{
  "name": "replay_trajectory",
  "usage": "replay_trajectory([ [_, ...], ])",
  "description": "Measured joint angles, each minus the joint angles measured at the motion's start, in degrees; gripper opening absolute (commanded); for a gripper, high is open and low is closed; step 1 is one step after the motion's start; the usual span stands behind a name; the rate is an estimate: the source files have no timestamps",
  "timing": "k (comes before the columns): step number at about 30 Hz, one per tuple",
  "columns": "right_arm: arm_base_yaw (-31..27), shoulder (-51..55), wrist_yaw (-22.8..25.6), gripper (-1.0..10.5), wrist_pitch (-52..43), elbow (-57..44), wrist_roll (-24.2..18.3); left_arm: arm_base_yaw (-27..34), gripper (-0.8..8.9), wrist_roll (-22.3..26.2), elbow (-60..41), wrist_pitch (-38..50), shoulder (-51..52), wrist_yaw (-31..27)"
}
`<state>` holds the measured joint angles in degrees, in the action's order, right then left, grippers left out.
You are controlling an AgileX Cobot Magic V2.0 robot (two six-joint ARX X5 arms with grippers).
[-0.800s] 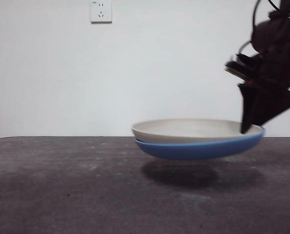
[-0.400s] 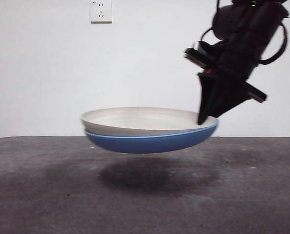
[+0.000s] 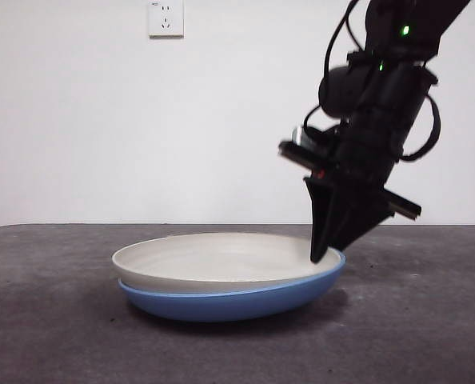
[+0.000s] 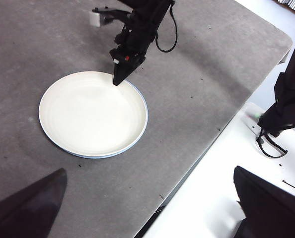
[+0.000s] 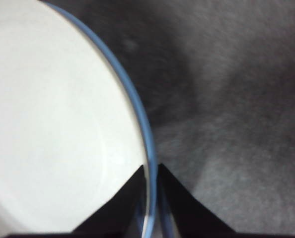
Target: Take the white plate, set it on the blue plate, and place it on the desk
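Observation:
The white plate (image 3: 213,254) lies nested in the blue plate (image 3: 221,304), and the stack sits low on the desk (image 3: 53,336), its gripped side a little higher. My right gripper (image 3: 321,254) comes down from the upper right, shut on both rims at the stack's right edge. In the right wrist view its jaws (image 5: 150,174) pinch the white plate (image 5: 53,124) and the blue plate's rim (image 5: 137,113). The left wrist view looks down from high up on the white plate (image 4: 90,114), a thin blue rim (image 4: 144,106) and the right gripper (image 4: 118,79). My left gripper (image 4: 150,171) hangs open, far from the plates.
A wall socket (image 3: 165,18) is on the white wall behind. In the left wrist view the desk's edge (image 4: 222,134) runs beside a white platform (image 4: 222,188) carrying a black arm part (image 4: 284,106).
The right gripper has carried the stacked plates leftward and down. They hung above the desk before and now sit low on it.

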<state>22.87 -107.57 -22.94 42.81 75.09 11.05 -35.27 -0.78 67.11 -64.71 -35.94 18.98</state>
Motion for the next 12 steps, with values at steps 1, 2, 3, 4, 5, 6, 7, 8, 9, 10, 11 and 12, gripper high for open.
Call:
replay_trajectory([
  [1, 0.0, -0.2, 0.4, 0.1, 0.0, 0.0, 0.0, 0.0, 6.26, 0.0, 0.0, 0.0, 0.0, 0.0],
  [2, 0.0, -0.2, 0.9, 0.1, -0.2, 0.0, 0.0, 0.0, 6.26, 0.0, 0.0, -0.1, 0.0, 0.0],
  [3, 0.0, 0.0, 1.4, 0.1, -0.4, 0.0, 0.0, 0.0, 6.26, 0.0, 0.0, -0.2, 0.0, 0.0],
  [4, 0.0, 0.0, 1.5, 0.1, -0.5, 0.1, 0.0, 0.0, 6.26, 0.0, 0.0, -0.2, 0.0, 0.0],
  [5, 0.0, 0.0, 1.5, 0.1, -0.5, 0.1, 0.0, 0.0, 6.26, 0.0, 0.0, -0.3, 0.0, 0.0],
  [6, 0.0, 0.0, 1.5, 0.1, -0.4, 0.1, 0.0, 0.0, 6.26, 0.0, 0.0, -0.2, 0.0, 0.0],
  [7, 0.0, 0.0, 1.5, 0.4, -0.4, 0.1, 0.0, 0.0, 6.26, 0.0, 0.0, -0.3, 0.0, 0.0],
  [8, 0.0, 0.0, 1.5, 0.9, -0.4, 0.1, 0.0, 0.0, 6.26, 0.0, 0.0, -0.3, 0.0, 0.0],
  [9, 0.0, 0.0, 1.5, 1.7, -0.4, 0.1, 0.0, 0.0, 6.26, 0.0, 0.0, -0.2, 0.0, 0.0],
  [10, 0.0, 0.0, 1.8, 2.6, -0.4, 0.1, 0.0, 0.0, 6.26, 0.0, 0.0, -0.2, 0.0, 0.0],
  [11, 0.0, 0.0, 1.7, 3.6, -0.4, 0.1, 0.0, 0.0, 6.26, 0.0, 0.0, -0.2, 0.0, 0.0],
  [12, 0.0, 0.0, 1.7, 4.2, -0.4, 0.1, 0.0, 0.0, 6.26, 0.0, 0.0, -0.2, 0.0, 0.0],
])
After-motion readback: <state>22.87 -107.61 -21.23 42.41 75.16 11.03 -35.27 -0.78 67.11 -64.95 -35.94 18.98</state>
